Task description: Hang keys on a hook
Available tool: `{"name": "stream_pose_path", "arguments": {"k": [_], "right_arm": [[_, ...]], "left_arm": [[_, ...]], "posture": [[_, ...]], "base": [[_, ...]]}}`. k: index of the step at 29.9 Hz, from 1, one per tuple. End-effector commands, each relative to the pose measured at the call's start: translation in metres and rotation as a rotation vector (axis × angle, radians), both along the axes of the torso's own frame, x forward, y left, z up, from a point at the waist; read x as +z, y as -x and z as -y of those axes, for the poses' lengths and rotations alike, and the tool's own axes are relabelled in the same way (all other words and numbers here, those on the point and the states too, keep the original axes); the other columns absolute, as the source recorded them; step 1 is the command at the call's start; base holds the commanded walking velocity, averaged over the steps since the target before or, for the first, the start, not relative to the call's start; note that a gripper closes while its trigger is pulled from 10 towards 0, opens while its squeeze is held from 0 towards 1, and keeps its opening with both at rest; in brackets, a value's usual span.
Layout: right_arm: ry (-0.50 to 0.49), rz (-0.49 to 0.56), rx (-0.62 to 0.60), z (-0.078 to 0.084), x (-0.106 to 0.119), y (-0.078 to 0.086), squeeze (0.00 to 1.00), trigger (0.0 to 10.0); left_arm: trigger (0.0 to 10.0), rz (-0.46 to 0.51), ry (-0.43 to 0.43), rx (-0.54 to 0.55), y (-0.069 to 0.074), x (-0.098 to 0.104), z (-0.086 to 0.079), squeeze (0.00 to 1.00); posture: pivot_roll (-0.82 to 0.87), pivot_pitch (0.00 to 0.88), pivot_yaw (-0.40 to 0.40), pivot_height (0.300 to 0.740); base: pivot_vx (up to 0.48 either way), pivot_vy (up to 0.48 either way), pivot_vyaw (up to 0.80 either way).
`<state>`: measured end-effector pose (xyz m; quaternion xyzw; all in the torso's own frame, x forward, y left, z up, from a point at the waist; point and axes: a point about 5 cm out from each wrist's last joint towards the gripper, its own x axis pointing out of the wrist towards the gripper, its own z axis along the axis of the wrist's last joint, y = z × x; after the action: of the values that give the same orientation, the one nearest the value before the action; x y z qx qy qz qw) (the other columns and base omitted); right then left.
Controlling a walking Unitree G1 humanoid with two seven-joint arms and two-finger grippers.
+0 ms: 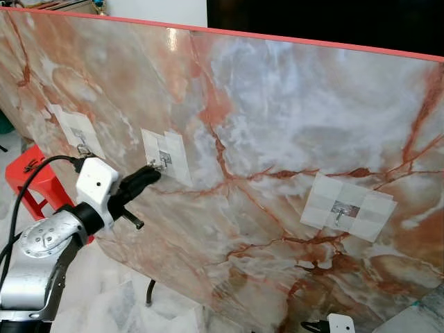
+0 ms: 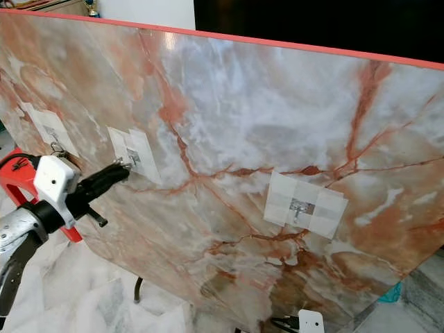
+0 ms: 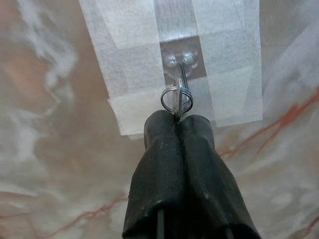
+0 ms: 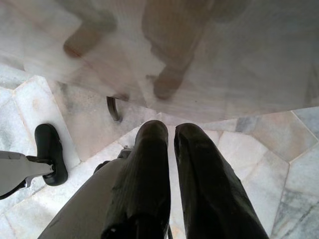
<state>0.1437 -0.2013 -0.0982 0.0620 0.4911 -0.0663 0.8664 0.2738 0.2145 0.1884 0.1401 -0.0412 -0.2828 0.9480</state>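
Key ring (image 3: 177, 99) is sitting against the middle hook (image 3: 182, 64), pinched at its lower edge by the left gripper (image 3: 177, 119), whose fingers are pressing tight together on it. The hook is taped to a leaning marble slab (image 1: 277, 111). The right gripper (image 4: 172, 130) is hanging over floor tiles (image 4: 249, 149), fingers slightly parted.

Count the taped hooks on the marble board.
3. One hook near the board's left end, the middle hook at the left gripper holding the key ring, one hook right.
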Motion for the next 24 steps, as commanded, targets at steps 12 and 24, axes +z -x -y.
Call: {"name": "stream_pose_path", "arguments": {"k": [12,24], "right_arm": [[-0.001,0.001,-0.001,-0.0012,-0.0003,0.0004,0.00,10.0],[-0.002,0.000,-0.004,-0.0018,-0.0005,0.0007,0.00,10.0]], "left_arm": [[10.0,-0.016,-0.030,-0.021,-0.0015,-0.0010,0.0029,0.00],[10.0,-0.025,-0.042,-0.017,-0.0040,-0.0048,0.0078,0.00]], "posture": [[0.05,0.025,0.005,0.740],[0.04,0.025,0.007,0.740]], "base": [[0.000,0.000,0.00],[0.000,0.000,0.00]]}}
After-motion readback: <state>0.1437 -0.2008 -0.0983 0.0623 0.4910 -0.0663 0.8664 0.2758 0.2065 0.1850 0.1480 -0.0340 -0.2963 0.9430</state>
